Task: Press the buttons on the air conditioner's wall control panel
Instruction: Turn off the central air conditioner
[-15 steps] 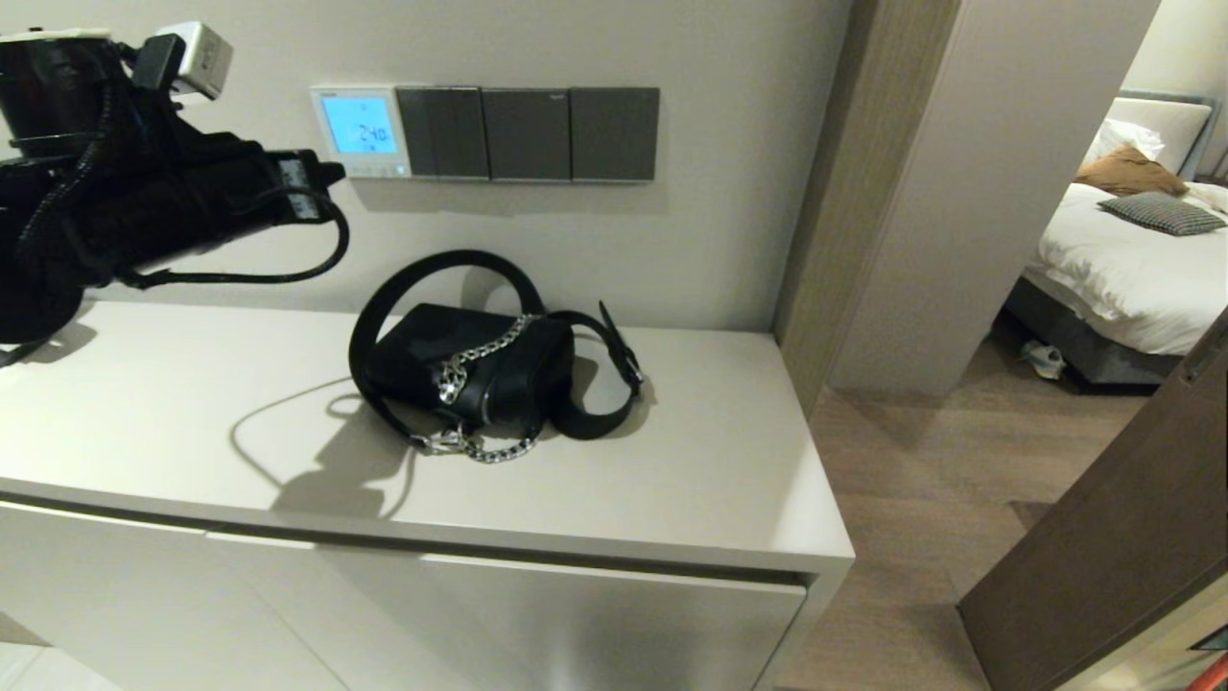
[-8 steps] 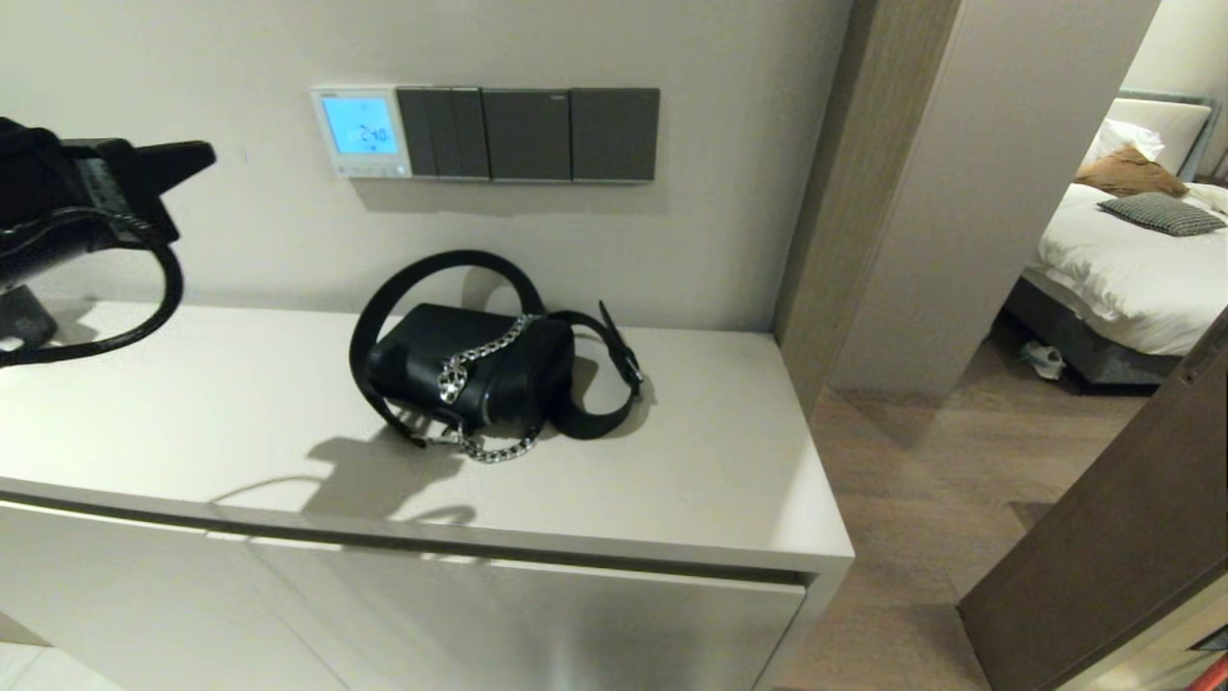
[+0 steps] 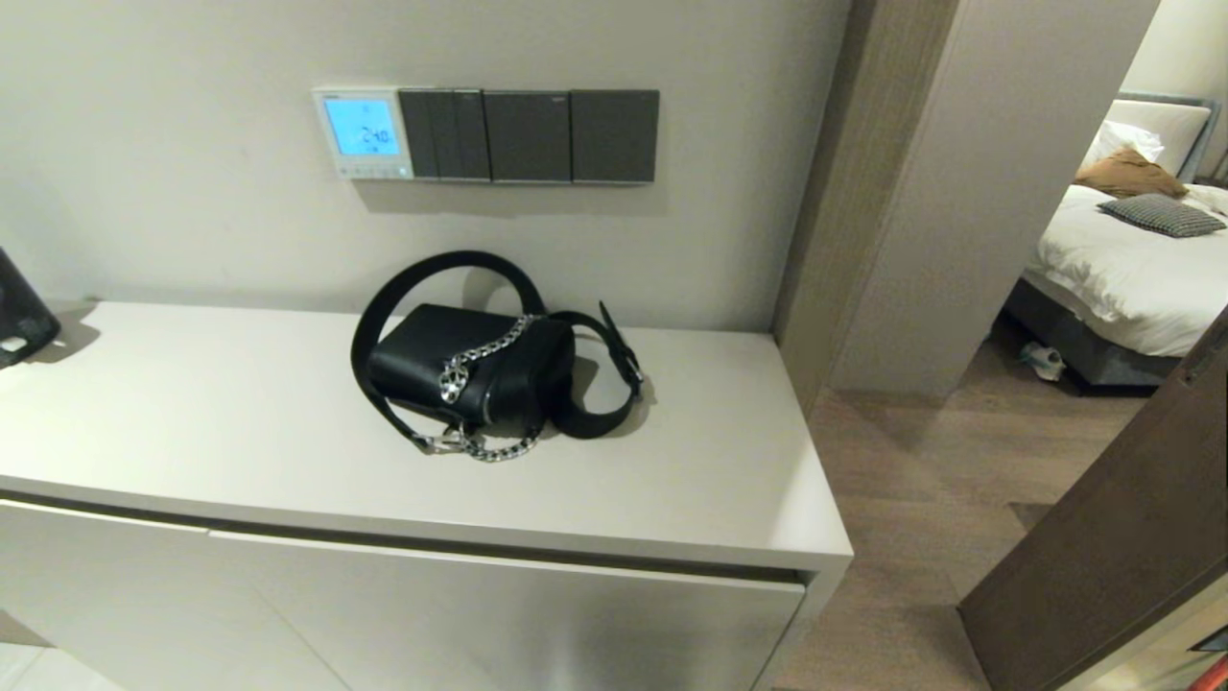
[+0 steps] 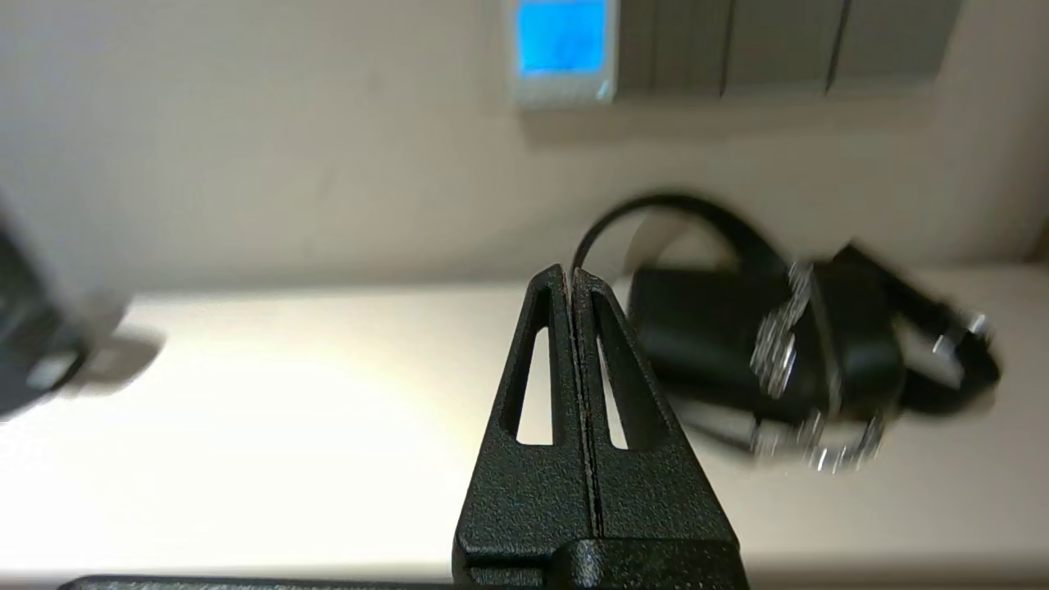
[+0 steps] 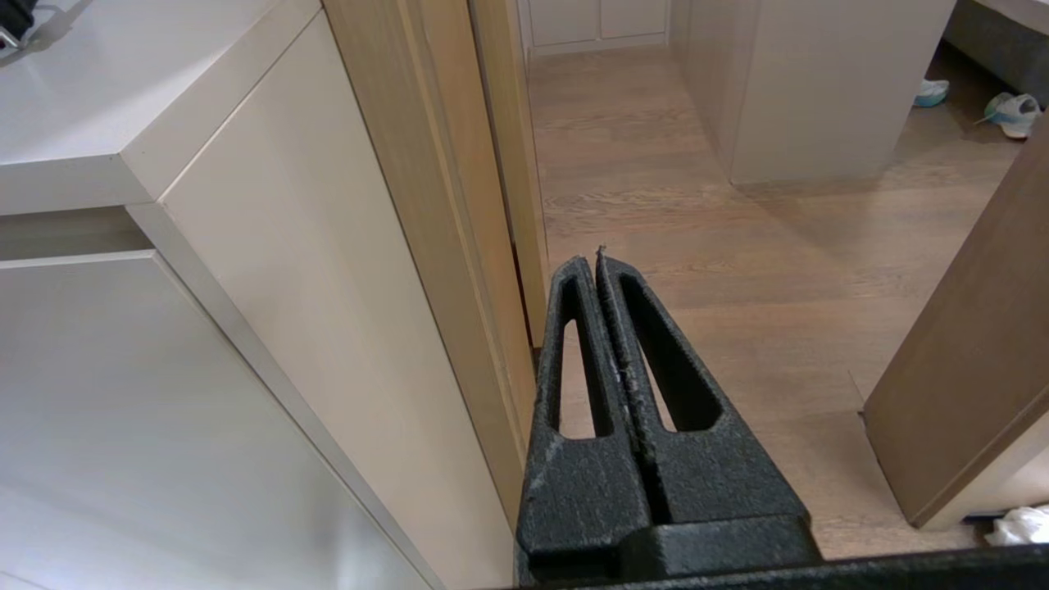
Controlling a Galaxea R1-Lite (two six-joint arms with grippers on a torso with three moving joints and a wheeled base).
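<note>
The white wall control panel (image 3: 362, 131) hangs on the wall with its screen lit blue and showing digits. Its row of small pale buttons (image 3: 369, 172) runs along the lower edge. The panel also shows blurred in the left wrist view (image 4: 561, 51). My left gripper (image 4: 571, 273) is shut and empty, out of the head view, drawn back in front of the cabinet well below and short of the panel. My right gripper (image 5: 592, 260) is shut and empty, hanging low beside the cabinet's right end above the wooden floor.
Three dark grey switch plates (image 3: 532, 134) sit right of the panel. A black handbag (image 3: 475, 369) with strap and chain lies on the white cabinet top (image 3: 192, 422). A dark object (image 3: 21, 312) stands at the far left. A wooden door frame (image 3: 825, 192) and bedroom are to the right.
My left arm has pulled back from near the panel and has left the head view. The panel's screen stays lit.
</note>
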